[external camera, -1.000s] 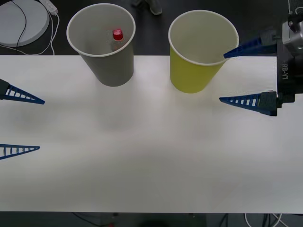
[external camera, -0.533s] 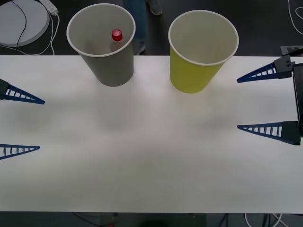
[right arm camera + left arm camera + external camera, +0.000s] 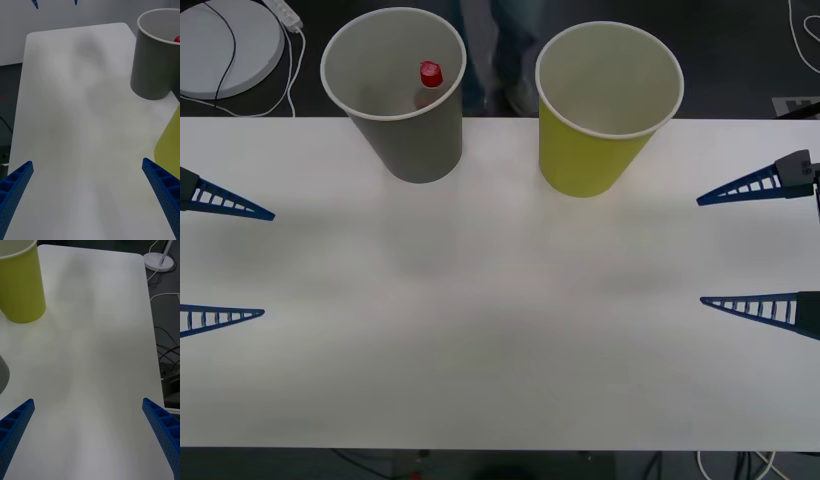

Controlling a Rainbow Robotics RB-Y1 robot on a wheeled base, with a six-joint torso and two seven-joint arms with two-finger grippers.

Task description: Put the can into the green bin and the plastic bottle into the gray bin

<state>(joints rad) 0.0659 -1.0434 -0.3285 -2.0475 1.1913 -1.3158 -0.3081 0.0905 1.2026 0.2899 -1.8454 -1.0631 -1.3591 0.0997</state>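
Cap visible below the gray bin (image 3: pixel 394 95) rim, plastic bottle (image 3: pixel 428 82) mostly hidden

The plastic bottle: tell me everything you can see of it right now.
The plastic bottle stands roughly upright inside the gray bin, toward the side nearer the green bin. Its red screw cap and a bit of clear shoulder show below the bin's rim; the rest is hidden by the bin wall. No gripper touches it.
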